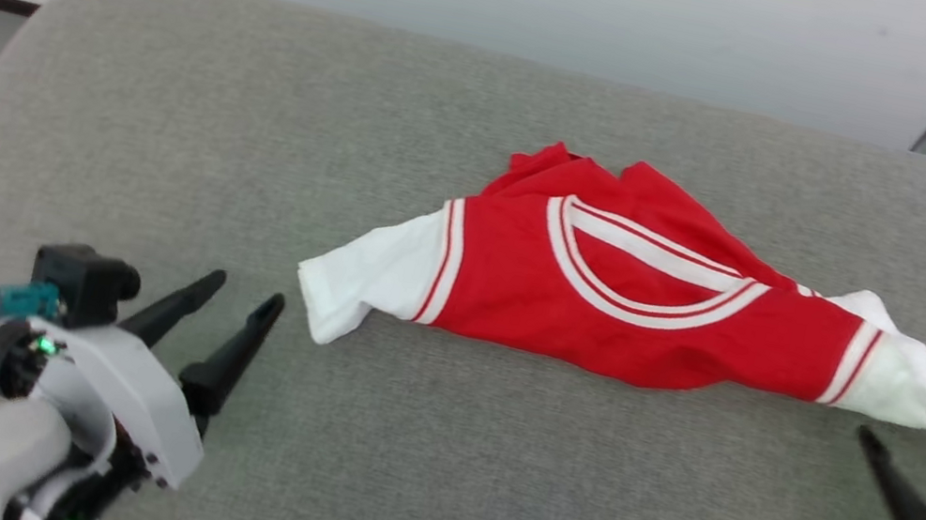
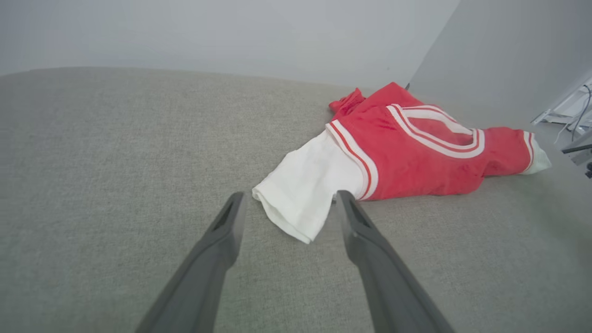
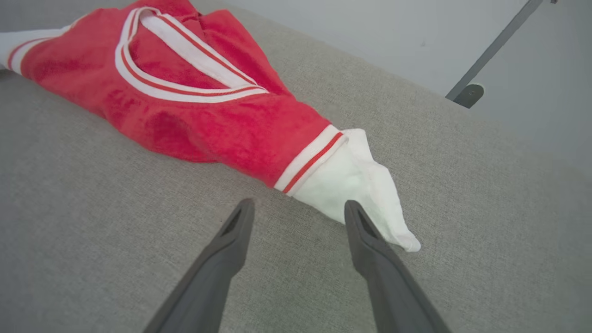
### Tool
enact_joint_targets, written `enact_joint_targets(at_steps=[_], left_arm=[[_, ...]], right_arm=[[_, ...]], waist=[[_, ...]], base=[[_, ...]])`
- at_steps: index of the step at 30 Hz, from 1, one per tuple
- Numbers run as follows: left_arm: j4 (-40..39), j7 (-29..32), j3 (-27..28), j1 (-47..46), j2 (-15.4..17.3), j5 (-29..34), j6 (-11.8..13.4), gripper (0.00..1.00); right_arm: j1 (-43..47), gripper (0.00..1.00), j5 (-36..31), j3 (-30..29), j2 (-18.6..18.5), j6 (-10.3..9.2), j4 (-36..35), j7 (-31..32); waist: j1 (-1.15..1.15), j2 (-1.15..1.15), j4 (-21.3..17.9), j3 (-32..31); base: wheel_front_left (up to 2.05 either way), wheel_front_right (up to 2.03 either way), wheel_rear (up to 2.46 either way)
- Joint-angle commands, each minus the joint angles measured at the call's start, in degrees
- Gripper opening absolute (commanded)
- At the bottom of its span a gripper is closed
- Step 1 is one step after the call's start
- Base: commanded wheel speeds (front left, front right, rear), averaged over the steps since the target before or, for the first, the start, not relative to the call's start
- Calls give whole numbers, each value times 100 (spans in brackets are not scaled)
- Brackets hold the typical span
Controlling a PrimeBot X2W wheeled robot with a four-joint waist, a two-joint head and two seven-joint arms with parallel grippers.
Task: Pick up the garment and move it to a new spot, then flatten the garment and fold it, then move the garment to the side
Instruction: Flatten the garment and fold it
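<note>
Left gripper and right gripper sit at the near corners of the grey surface. Both are spread wide and hold nothing.

The garment lies between them, a little right of centre and farther back. It is stretched sideways but not flat, with its red body heaped toward the far side and the hem out of sight.

In the left wrist view the left sleeve lies just beyond the open left gripper, apart from both fingers. In the right wrist view the right sleeve tapers to a twisted point beside one finger of the right gripper. I cannot tell whether they touch.

My judgement is that this is thin, light, limp knit. It should drape, bunch and stretch rather than hold a shape, and nothing in it can break. It may drag on the woven surface.

The best holds look like the shoulders by the striped armhole trim, one per gripper, pinching both layers. The sleeve ends are easier to reach, but they would only pull the cloth into a rope.
</note>
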Motion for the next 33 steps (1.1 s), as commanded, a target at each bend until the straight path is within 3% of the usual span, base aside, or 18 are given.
enact_joint_targets(at_steps=[1,6,7,15,21,31,33], left_arm=[[-266,-17,232,297,-17,221,201,100],[-934,-12,728,812,-110,747,566,100],[-934,-12,728,812,-110,747,566,100],[-1294,-14,1102,1149,-225,1049,644,100],[-1309,-14,1332,1260,-369,1179,542,100],[-1146,-14,1460,1194,-567,1345,350,100],[-1120,-14,1461,1190,-582,1343,332,100]], right_arm=[[-229,100,245,164,-369,-6,-50,220],[-861,100,895,722,-1438,-6,46,686],[-861,100,895,722,-1438,-6,46,686],[-1552,100,1894,1683,-2572,-6,515,949],[-1961,100,2280,2317,-2915,-6,777,811],[-2583,100,2653,3268,-3103,-6,873,701],[-2691,63,2694,3417,-3111,-6,905,636]], waist=[[0,0,159,28],[0,0,425,150],[0,0,425,150],[0,0,743,505],[0,0,828,830],[0,0,879,1010],[0,0,879,1000]], base=[[0,0,0],[0,0,0],[0,0,0],[0,0,0],[0,0,0],[0,0,0],[0,0,0]])
